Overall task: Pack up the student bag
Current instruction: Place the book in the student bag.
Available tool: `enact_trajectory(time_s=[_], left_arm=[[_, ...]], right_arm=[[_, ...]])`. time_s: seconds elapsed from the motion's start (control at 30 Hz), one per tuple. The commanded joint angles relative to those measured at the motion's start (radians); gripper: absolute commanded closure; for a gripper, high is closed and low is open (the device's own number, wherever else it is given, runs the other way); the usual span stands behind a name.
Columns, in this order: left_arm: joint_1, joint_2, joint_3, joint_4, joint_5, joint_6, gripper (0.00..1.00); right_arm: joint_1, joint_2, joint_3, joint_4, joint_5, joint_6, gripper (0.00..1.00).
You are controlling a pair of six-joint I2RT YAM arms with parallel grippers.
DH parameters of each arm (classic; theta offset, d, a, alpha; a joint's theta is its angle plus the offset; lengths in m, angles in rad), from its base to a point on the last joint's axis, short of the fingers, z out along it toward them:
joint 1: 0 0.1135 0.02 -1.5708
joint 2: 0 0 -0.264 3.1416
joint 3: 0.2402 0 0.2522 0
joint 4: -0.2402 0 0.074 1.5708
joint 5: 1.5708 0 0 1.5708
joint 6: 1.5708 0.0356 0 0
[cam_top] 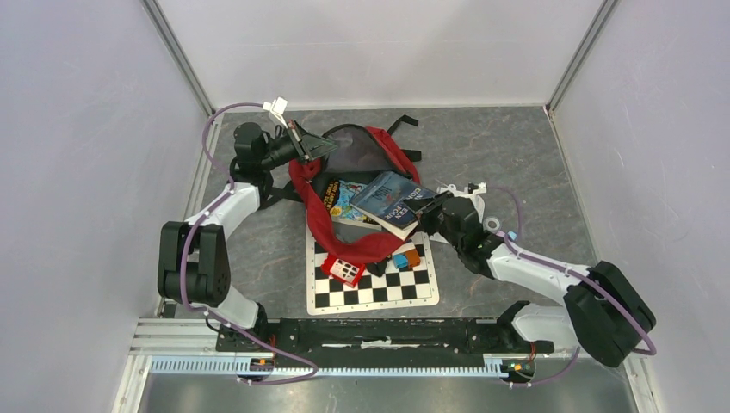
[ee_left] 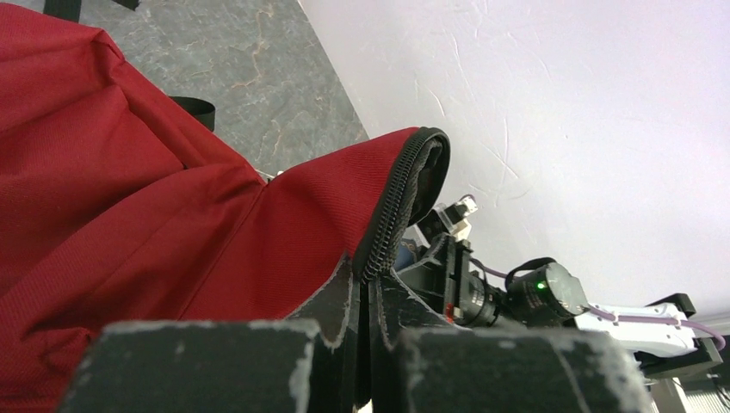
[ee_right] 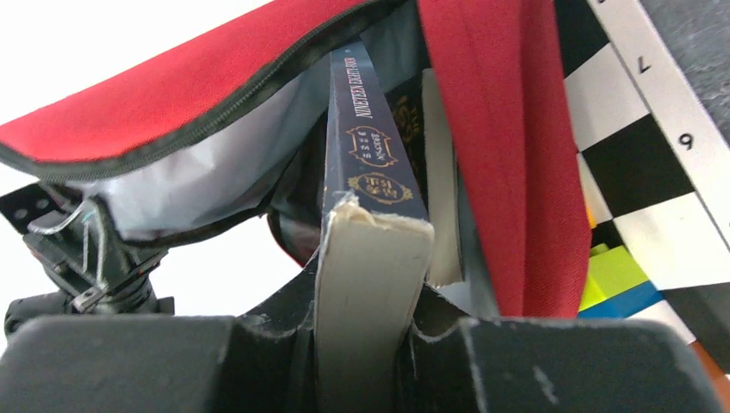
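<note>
The student bag (cam_top: 380, 244) lies open in the middle of the table, a red backpack with grey lining. My left gripper (cam_top: 307, 143) is shut on its upper zipper rim (ee_left: 405, 194) and holds the flap up; in the left wrist view the jaws (ee_left: 372, 280) pinch that rim, with red fabric (ee_left: 172, 215) to the left. My right gripper (cam_top: 433, 212) is shut on a dark blue book (cam_top: 389, 200) whose far end lies at the bag's mouth. In the right wrist view the book (ee_right: 370, 155) points into the opening from between the fingers (ee_right: 372, 297), under the lifted flap (ee_right: 172, 95). A colourful book (cam_top: 344, 203) lies inside.
A chessboard (cam_top: 379, 284) lies under the bag's near edge, also seen in the right wrist view (ee_right: 654, 163). A red and white cube (cam_top: 344, 271) and small orange and blue blocks (cam_top: 406, 258) sit on it. Black straps (cam_top: 405, 125) trail behind the bag. White walls close in three sides.
</note>
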Motion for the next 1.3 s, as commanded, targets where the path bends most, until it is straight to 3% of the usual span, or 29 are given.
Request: enact_trajectory(time_s=[0.0, 0.33, 0.43, 0.5, 0.6, 0.7, 0.9, 0.97, 1.17, 1.27], left_arm=[[-0.005, -0.059, -0.003, 0.122, 0.018, -0.054, 0.98], [-0.017, -0.023, -0.031, 0.309, 0.048, -0.193, 0.98], [-0.016, -0.023, -0.033, 0.29, 0.04, -0.173, 0.98], [-0.016, -0.014, -0.03, 0.286, 0.043, -0.174, 0.98], [-0.015, -0.013, -0.028, 0.277, 0.044, -0.168, 0.98], [-0.016, -0.02, -0.027, 0.264, 0.042, -0.154, 0.98], [-0.016, -0.022, -0.024, 0.241, 0.04, -0.14, 0.98], [-0.016, -0.02, -0.024, 0.239, 0.04, -0.139, 0.98], [-0.016, -0.017, -0.021, 0.233, 0.045, -0.138, 0.98], [-0.016, -0.018, -0.022, 0.23, 0.046, -0.137, 0.98]], right_arm=[[0.018, 0.06, 0.079, 0.153, 0.083, 0.06, 1.0], [0.133, 0.36, 0.228, 0.322, 0.2, 0.059, 1.0], [0.138, 0.442, 0.295, 0.278, 0.182, 0.024, 0.8], [0.138, 0.463, 0.307, 0.255, 0.172, -0.008, 0.53], [0.137, 0.432, 0.283, 0.174, 0.179, -0.052, 0.25], [0.136, 0.36, 0.24, 0.094, 0.202, -0.136, 0.14], [0.136, 0.155, 0.154, -0.06, 0.282, -0.411, 0.12], [0.136, 0.122, 0.157, -0.073, 0.268, -0.574, 0.12], [0.149, 0.15, 0.285, -0.093, -0.021, -1.111, 0.13], [0.168, 0.186, 0.344, -0.149, -0.104, -1.279, 0.18]])
